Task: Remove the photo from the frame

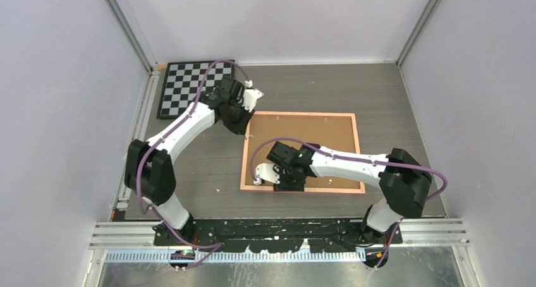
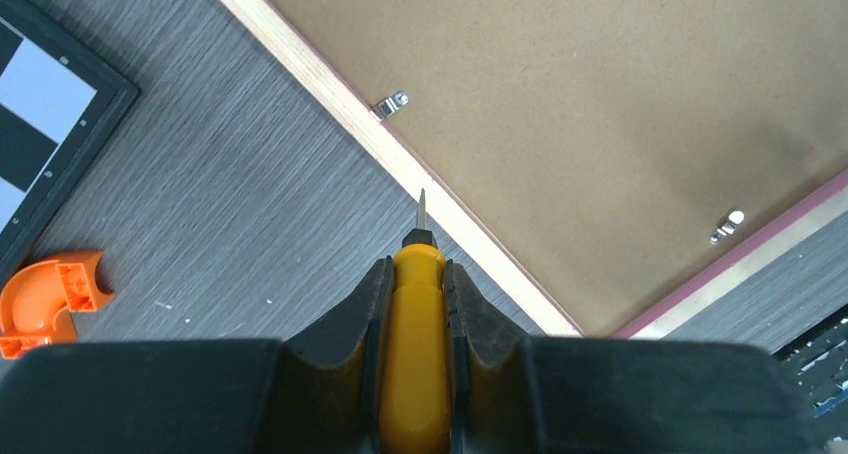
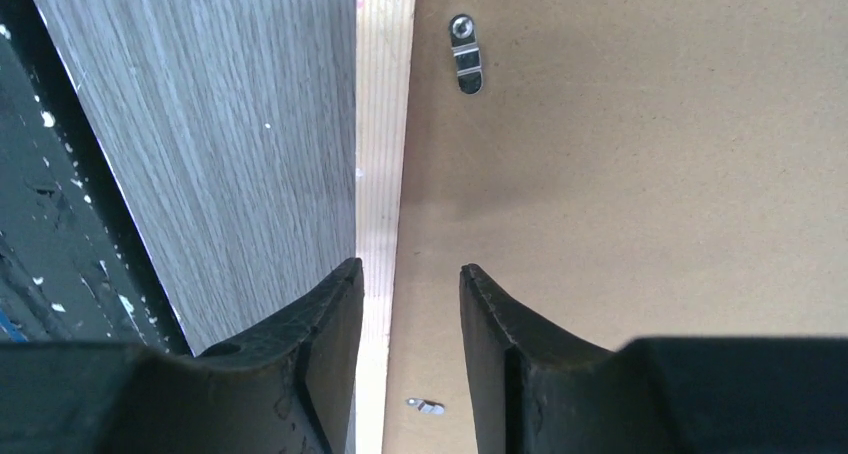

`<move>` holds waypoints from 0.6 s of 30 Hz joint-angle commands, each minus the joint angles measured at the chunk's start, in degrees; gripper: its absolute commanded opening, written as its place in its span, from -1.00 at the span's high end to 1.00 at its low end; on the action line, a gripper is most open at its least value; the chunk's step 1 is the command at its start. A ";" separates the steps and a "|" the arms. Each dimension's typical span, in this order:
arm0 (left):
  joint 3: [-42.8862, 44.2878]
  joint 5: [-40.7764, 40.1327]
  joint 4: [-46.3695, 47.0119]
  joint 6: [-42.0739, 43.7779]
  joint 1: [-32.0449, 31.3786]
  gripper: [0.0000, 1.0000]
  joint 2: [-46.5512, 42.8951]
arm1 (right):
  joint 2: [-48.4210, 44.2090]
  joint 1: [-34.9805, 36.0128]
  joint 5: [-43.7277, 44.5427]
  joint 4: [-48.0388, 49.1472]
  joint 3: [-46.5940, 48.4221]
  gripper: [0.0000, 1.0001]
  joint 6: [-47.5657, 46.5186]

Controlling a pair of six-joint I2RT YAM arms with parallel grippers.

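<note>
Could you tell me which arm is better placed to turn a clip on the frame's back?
Left, probably: the left fingers hold a screwdriver, its tip near a clip on the frame; the right fingers hang empty.

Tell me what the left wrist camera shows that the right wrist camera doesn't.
Only left wrist: a yellow-handled screwdriver in the left gripper, a chessboard corner and an orange plastic piece. Only right wrist: the right gripper open and empty over the pale edge of the frame. Both: the frame's brown back, metal clips and grey table.

frame [image 1: 316,132]: back-up on table [image 1: 379,91] | chessboard [image 1: 183,88]: behind-left of frame, apart
</note>
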 commanded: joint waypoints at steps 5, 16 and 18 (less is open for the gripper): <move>4.30 -1.80 0.24 0.39 -2.12 1.00 4.29 | -2.30 -0.25 -0.72 5.82 -2.33 -0.08 4.03; 5.13 -3.53 3.67 -0.76 -2.74 1.00 9.12 | 0.41 -0.24 -1.73 7.37 -3.65 0.02 3.96; 5.13 -4.20 4.30 -0.69 -2.74 1.00 9.76 | 0.62 -0.26 -2.29 6.98 -3.61 0.10 3.70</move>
